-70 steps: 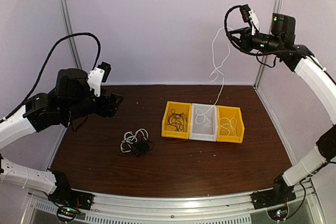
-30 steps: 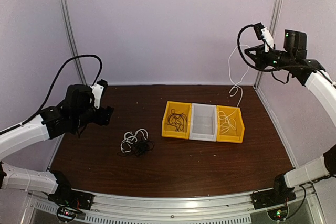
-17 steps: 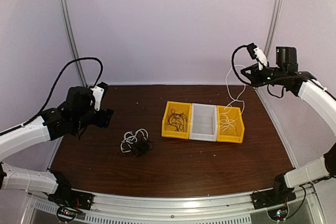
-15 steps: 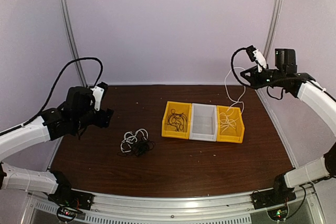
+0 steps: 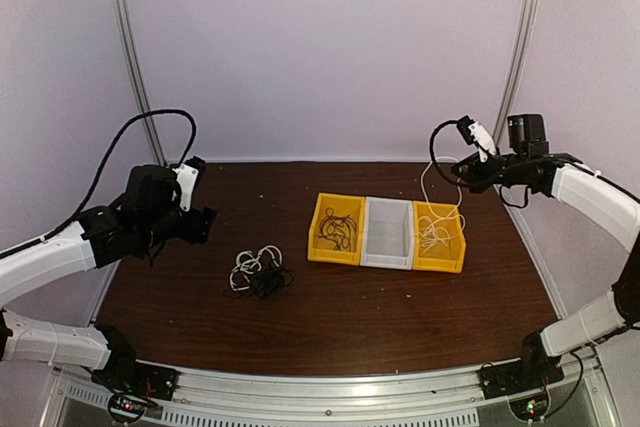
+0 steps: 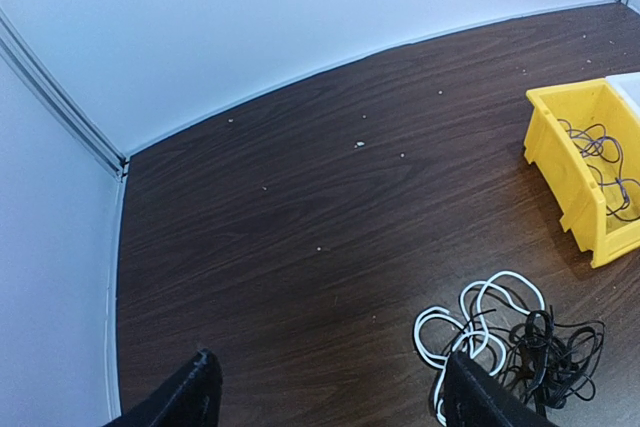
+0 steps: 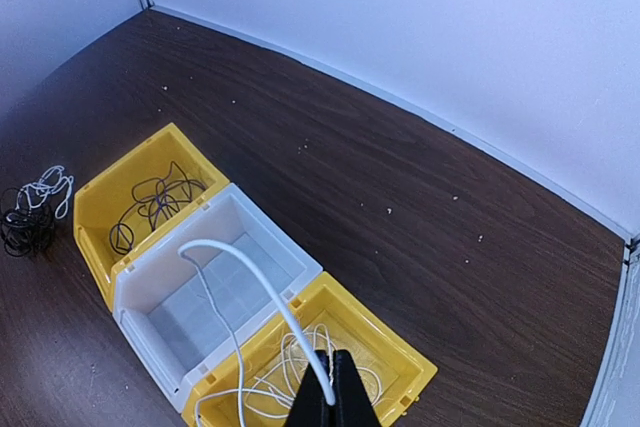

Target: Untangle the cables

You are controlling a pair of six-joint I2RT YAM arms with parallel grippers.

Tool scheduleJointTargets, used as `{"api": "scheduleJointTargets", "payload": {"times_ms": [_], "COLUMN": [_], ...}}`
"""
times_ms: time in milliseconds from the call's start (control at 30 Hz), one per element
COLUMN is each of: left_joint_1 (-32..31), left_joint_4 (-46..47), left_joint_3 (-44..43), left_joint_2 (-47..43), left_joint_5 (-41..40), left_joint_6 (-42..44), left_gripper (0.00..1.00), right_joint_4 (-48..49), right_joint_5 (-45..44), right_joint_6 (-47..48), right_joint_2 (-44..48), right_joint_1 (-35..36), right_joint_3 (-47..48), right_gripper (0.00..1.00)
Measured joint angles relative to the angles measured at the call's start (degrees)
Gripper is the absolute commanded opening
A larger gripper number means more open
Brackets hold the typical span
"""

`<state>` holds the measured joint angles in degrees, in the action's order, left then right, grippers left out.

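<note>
**Right arm holds a white cable over the end bin; left arm waits open beside the knot**

The right gripper (image 7: 336,387) is clenched on a white cable (image 7: 240,256). From the closed fingertips the cable arches up and out, then drops into the right yellow bin (image 5: 440,263), where more white loops lie on the floor of the bin. That bin stands at the right end of a row of three set wall to wall. The white bin (image 5: 385,259) is in the middle, and the left yellow bin (image 5: 333,254) holds thin dark cables. The right arm reaches in from the right edge of the table (image 5: 400,317), close to the right frame post (image 5: 520,47) and the back wall.

The left gripper (image 6: 330,402) is released, its two dark fingers spread wide and holding nothing. It hangs above the left part of the table, near the left wall. The tangle (image 5: 260,273), white loops knotted with black ones, lies flat on the wood just left of the bin row and apart from it. In the left wrist view the tangle sits just beyond the right-hand finger.

Bare wood runs along the whole near edge in front of the bins and the tangle. There is a further open stretch between the tangle and the back wall.
</note>
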<state>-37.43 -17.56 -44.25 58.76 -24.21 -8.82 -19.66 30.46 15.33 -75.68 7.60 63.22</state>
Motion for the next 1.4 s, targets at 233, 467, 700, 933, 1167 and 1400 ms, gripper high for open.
{"api": "scheduleJointTargets", "payload": {"times_ms": [233, 467, 700, 933, 1167, 1400], "left_joint_1": [0.00, 0.00, 0.00, 0.00, 0.00, 0.00], "left_joint_4": [0.00, 0.00, 0.00, 0.00, 0.00, 0.00], "left_joint_3": [0.00, 0.00, 0.00, 0.02, 0.02, 0.02], "left_joint_2": [0.00, 0.02, 0.13, 0.20, 0.61, 1.05], "left_joint_5": [0.00, 0.00, 0.00, 0.00, 0.00, 0.00], "left_joint_6": [0.00, 0.00, -0.02, 0.00, 0.00, 0.00], "left_gripper": [0.78, 0.78, 0.78, 0.78, 0.78, 0.78], "right_joint_4": [-0.04, -0.28, -1.46, -3.91, -4.66, -9.31], "right_joint_5": [0.04, -0.11, -1.22, -3.26, -4.11, -6.01], "right_joint_6": [1.42, 2.95, 4.46, 5.57, 5.77, 6.27], "right_joint_2": [-3.82, -8.07, -14.93, -23.21, -24.39, -23.17], "right_joint_1": [0.00, 0.00, 0.00, -0.02, -0.02, -0.02], "right_joint_3": [-2.03, -3.28, -2.86, -0.39, 0.81, 3.45], "right_gripper": [0.00, 0.00, 0.00, 0.00, 0.10, 0.31]}}
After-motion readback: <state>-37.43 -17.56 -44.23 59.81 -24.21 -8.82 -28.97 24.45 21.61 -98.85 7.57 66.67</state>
